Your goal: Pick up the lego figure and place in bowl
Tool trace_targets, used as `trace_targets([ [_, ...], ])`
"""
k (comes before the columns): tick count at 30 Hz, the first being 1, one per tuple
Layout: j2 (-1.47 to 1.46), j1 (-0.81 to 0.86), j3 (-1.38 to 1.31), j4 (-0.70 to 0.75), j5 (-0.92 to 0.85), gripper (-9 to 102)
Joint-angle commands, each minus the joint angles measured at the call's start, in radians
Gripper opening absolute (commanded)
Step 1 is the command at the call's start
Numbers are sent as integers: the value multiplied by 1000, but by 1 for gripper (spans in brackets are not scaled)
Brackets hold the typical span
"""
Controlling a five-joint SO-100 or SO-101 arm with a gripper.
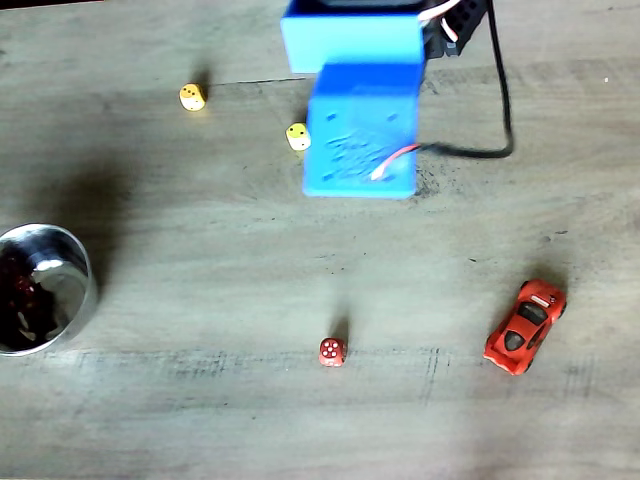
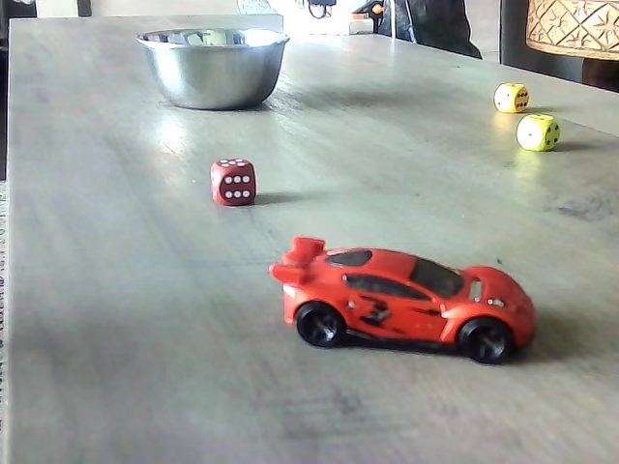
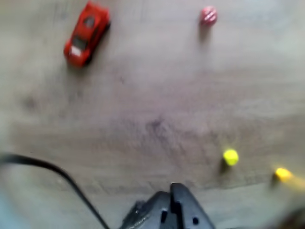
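In the wrist view we see the gripper [image 3: 174, 191] as a dark wedge rising from the bottom edge, its two fingers pressed together with no gap between them and nothing held; the tip hangs over bare table [image 3: 152, 114] and touches none of the objects. The picture is blurred, so finer detail of the fingers escapes us. In a fixed view from above, the blue arm [image 1: 360, 120] stands at the top centre, well apart from the bowl [image 1: 85, 265], which sits at the left edge. Inside that bowl we make out a dark red-and-black shape, the lego figure [image 1: 20, 295], lying against the reflective wall, far from the jaws. In the low fixed view the bowl [image 2: 213, 77] stands at the far end of the table, its inside hidden by the rim. Loose on the table lie a red die [image 1: 333, 351], a red toy car [image 1: 525, 326], and two yellow dice [image 1: 192, 96] [image 1: 298, 136], the second just beside the arm's blue base.
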Motion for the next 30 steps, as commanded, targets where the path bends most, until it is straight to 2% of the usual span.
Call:
trace_targets([
  [1,106,-5,89,-5,-66,0],
  [7,250,11,265,-5,-164,0],
  [26,554,52,617,-9,-167,0],
  [30,586,64,669,-63,-167,0],
])
